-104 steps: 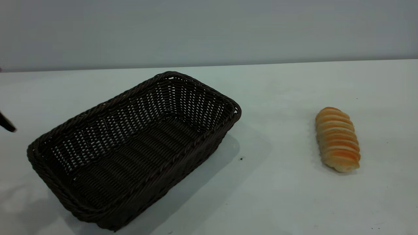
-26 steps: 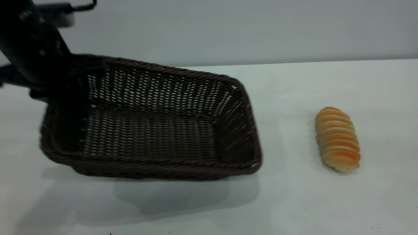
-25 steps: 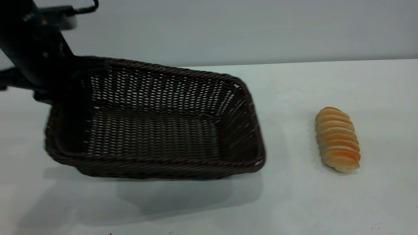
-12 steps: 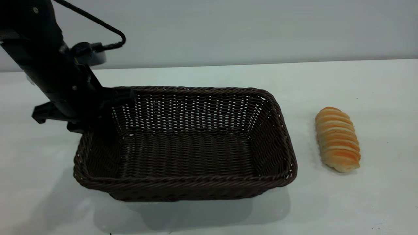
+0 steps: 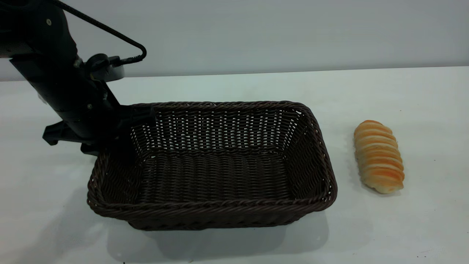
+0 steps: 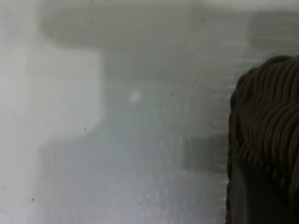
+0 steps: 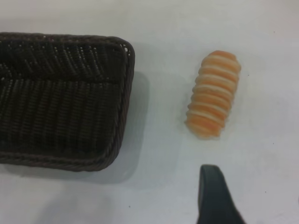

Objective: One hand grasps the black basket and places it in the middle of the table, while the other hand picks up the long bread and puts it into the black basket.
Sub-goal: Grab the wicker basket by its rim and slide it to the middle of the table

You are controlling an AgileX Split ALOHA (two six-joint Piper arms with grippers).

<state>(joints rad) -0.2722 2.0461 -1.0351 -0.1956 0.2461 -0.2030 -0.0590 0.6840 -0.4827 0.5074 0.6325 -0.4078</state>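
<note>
Black basket [image 5: 220, 172] sits mid-surface [image 5: 366, 227], left hand [image 5: 121, 126] clamped on its far-left rim corner, not released. Long bread [image 5: 378, 156] lies untouched on the surface just right of basket. Right hand [image 7: 212, 196] hovers near the bread; can't tell if open. Bread pick-and-place left.

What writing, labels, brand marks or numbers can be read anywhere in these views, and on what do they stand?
None: no text, label, brand or number shows in any view.
The black basket, the long bread and the table are all unmarked.
The left gripper, at the basket's left end, shows only small pale dots, no letters.
</note>
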